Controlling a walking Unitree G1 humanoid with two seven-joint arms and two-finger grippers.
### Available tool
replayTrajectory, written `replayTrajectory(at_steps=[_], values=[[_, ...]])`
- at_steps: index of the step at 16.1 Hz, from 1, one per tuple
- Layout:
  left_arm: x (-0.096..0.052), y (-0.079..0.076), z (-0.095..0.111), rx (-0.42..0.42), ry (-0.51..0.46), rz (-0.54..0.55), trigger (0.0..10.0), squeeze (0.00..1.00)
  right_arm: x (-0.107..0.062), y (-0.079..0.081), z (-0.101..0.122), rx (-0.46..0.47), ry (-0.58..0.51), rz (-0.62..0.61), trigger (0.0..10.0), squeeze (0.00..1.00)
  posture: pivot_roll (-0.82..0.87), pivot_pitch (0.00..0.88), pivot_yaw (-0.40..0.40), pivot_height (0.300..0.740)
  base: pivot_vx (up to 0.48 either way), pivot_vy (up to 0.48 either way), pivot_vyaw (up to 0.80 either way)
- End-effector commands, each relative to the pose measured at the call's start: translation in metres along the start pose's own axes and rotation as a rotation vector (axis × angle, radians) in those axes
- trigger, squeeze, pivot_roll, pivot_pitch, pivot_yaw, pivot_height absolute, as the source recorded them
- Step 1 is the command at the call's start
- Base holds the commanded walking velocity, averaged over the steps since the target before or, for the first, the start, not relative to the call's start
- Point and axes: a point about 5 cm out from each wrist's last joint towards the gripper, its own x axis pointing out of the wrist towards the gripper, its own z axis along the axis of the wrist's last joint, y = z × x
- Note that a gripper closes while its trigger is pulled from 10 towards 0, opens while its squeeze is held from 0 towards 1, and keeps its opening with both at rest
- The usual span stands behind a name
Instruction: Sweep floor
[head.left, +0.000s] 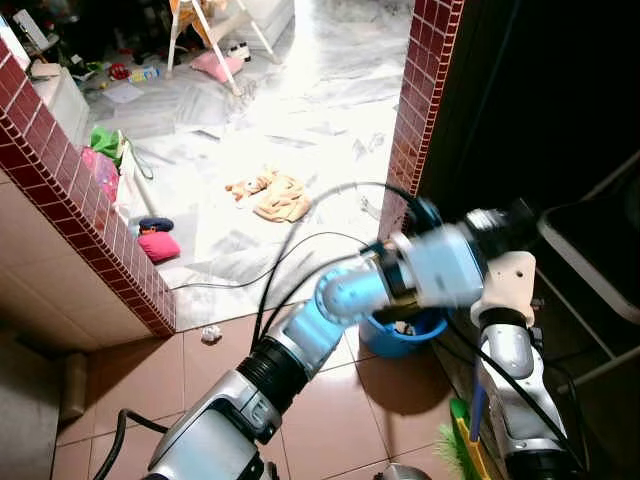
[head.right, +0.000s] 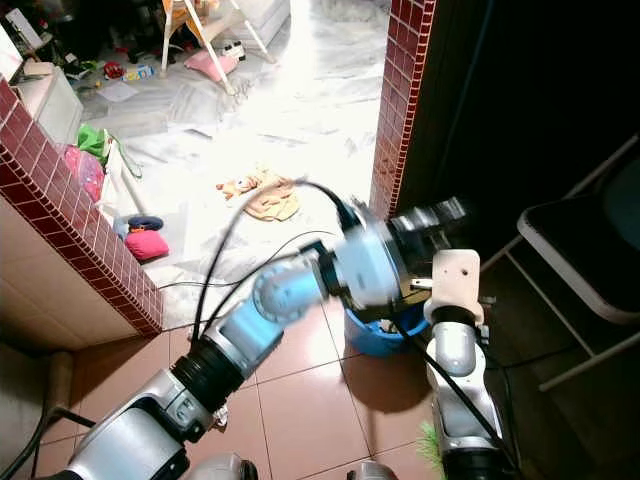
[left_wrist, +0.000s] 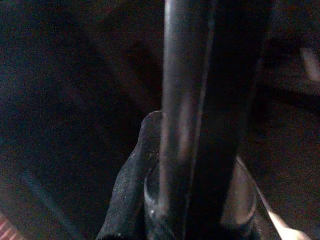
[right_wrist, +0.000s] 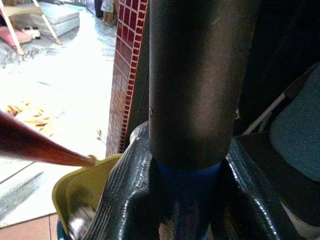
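Down on the terracotta tiles (head.left: 330, 420), hard by the foot of a brick-red tiled pillar (head.left: 425, 90): a blue bucket (head.left: 395, 340). Inside it, seen from the right wrist, a yellow dustpan (right_wrist: 80, 187) with a red-brown handle (right_wrist: 30, 145) slanting out over the rim. Rising in front of the bucket, the broom handle (right_wrist: 192, 90), dark above and blue lower down, clamped between the two black fingers (right_wrist: 125, 195) of the right gripper (right_wrist: 190, 170). Below the right forearm, a tuft of green bristles (head.left: 452, 440) near the floor. Reaching across from the left, blurred, the left gripper (left_wrist: 195, 200) against a dark pole (left_wrist: 190, 100); too dim there to tell whether closed on it or not. Trailing over the left arm, black cables (head.left: 290, 260). On the tiles near the step, a small crumpled scrap (head.left: 211, 335). Beyond, brightly lit marble floor (head.left: 300, 120) with a beige cloth (head.left: 275, 195) lying crumpled in the middle and a pink cushion (head.left: 158, 245) at the base of a low wall capped in red tile (head.left: 60, 170). Off to the right, in the dark, a folding chair (head.right: 580, 250).
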Motion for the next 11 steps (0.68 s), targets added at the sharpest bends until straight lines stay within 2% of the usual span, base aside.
replayTrajectory(at_steps=[1, 2, 3, 5, 6, 7, 8, 11], values=[[-0.006, -0.006, -0.008, 0.027, 0.049, -0.073, 10.0, 0.00, 0.003, 0.002, 0.006, 0.010, -0.020, 0.006, 10.0, 0.00, -0.11, 0.030, 0.081, 0.740, 0.000, 0.000, 0.00], [-0.008, -0.007, -0.009, 0.051, 0.052, -0.092, 10.0, 0.00, 0.004, 0.002, 0.007, 0.009, -0.022, 0.006, 10.0, 0.00, -0.11, 0.030, 0.080, 0.740, 0.000, 0.000, 0.00], [-0.013, -0.007, -0.009, 0.127, 0.050, -0.142, 10.0, 0.00, 0.006, 0.002, 0.007, 0.008, -0.024, 0.008, 10.0, 0.00, -0.11, 0.030, 0.075, 0.740, 0.000, 0.000, 0.00], [-0.016, -0.003, -0.011, 0.131, 0.063, -0.138, 10.0, 0.00, 0.008, 0.003, 0.008, 0.007, -0.030, 0.016, 10.0, 0.00, -0.10, 0.027, 0.072, 0.740, 0.000, 0.000, 0.00], [-0.018, 0.006, -0.011, 0.138, 0.069, -0.104, 10.0, 0.00, 0.010, 0.004, 0.009, 0.007, -0.034, 0.018, 10.0, 0.00, -0.10, 0.026, 0.071, 0.740, 0.000, 0.000, 0.00], [-0.018, 0.014, -0.010, 0.139, 0.073, -0.049, 10.0, 0.00, 0.011, 0.004, 0.010, 0.007, -0.036, 0.017, 10.0, 0.00, -0.10, 0.023, 0.069, 0.740, 0.000, 0.000, 0.00], [-0.017, 0.036, -0.006, 0.127, 0.071, 0.106, 10.0, 0.00, 0.013, 0.005, 0.011, 0.008, -0.040, 0.018, 10.0, 0.00, -0.10, 0.018, 0.067, 0.740, 0.000, 0.000, 0.00], [-0.020, 0.089, 0.006, 0.021, 0.046, 0.451, 10.0, 0.00, 0.023, 0.008, 0.018, 0.016, -0.061, 0.027, 10.0, 0.00, -0.08, 0.002, 0.043, 0.740, 0.000, 0.000, 0.00]])
